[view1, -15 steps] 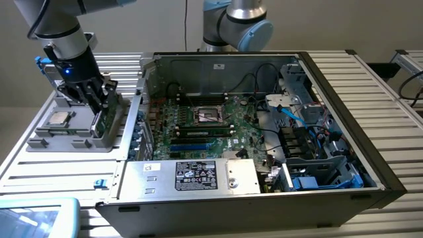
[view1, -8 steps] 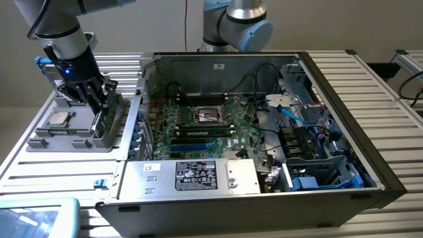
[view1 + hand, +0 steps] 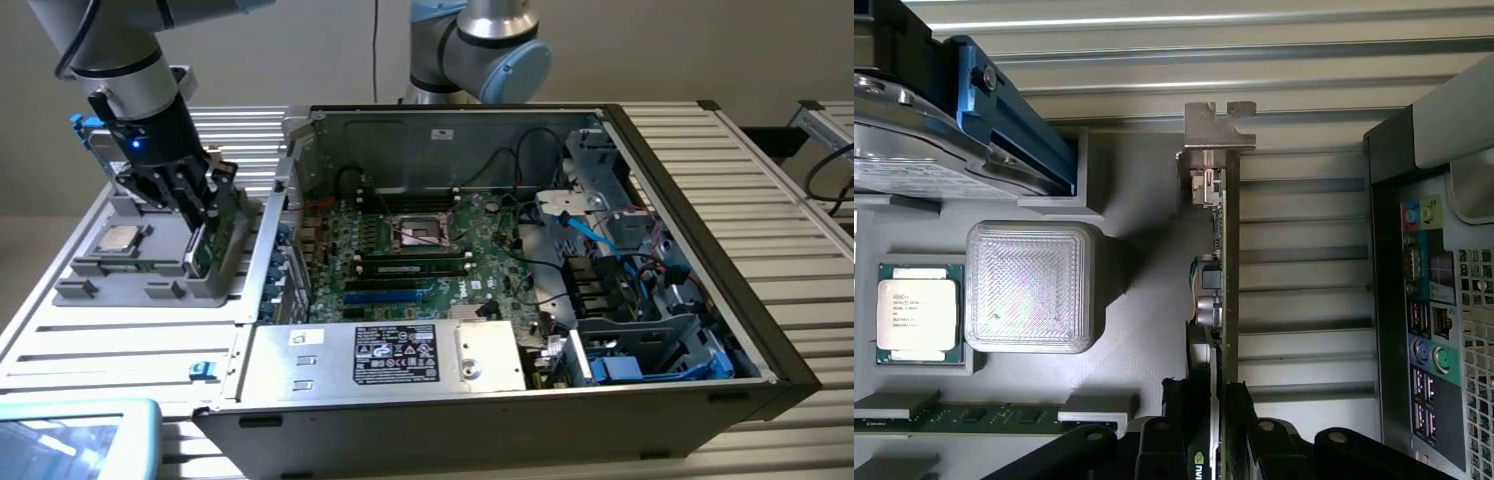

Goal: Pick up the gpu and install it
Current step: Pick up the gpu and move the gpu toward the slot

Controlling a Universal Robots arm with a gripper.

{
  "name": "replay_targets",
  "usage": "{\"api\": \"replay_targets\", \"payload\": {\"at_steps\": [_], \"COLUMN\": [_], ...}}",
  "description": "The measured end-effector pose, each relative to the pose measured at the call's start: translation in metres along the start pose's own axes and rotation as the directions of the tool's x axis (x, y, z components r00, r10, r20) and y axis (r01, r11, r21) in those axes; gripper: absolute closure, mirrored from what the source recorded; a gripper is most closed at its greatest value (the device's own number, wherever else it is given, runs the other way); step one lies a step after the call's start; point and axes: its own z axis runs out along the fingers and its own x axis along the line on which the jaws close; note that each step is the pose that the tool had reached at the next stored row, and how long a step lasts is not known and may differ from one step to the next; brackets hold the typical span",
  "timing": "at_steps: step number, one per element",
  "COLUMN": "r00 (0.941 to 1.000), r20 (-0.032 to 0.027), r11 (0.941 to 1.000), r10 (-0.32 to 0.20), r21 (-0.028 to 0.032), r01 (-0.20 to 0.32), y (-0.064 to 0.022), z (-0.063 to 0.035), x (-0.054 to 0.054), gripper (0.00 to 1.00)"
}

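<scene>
Your tool (image 3: 200,222) stood over the gray parts tray (image 3: 134,292) on the slatted counter (image 3: 120,350), at the exterior view's left, beside the open computer case (image 3: 441,125). The gpu (image 3: 203,240) stood on edge in a slot of that tray, on the side nearest the case, and had not been lifted out.

From the wrist view you saw the gpu (image 3: 1226,290) edge-on, its green board running away from the tool (image 3: 1206,388) to the silver end bracket (image 3: 1219,128). The dark fingers (image 3: 1242,420) lay against both faces of the card with no gap showing, so the tool was clamped on the gpu.

Other parts sat in the tray (image 3: 1144,340):
- a processor (image 3: 917,313) lay flat in its own pocket;
- a ribbed gray block (image 3: 1032,287) sat just beside the processor, between it and the card;
- a narrow green memory stick (image 3: 974,418) lay in a groove;
- a silver drive with a blue clip (image 3: 1004,105) sat at the end of the tray toward the card's bracket.

Inside the case the motherboard (image 3: 400,260) lay exposed, well apart from the card.
</scene>
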Motion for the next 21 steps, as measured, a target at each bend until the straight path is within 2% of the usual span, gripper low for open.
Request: {"api": "replay_targets", "payload": {"at_steps": [2, 21], "r00": [1.0000, 1.0000], "r20": [0.0000, 0.0001], "r11": [1.0000, 1.0000], "r10": [0.000, 0.000], "r21": [0.0000, 0.0003], "r01": [0.000, 0.000], "y": [0.0001, 0.0025], "z": [-0.0039, -0.0903], "x": [0.000, -0.001], "gripper": [0.73, 0.73]}}
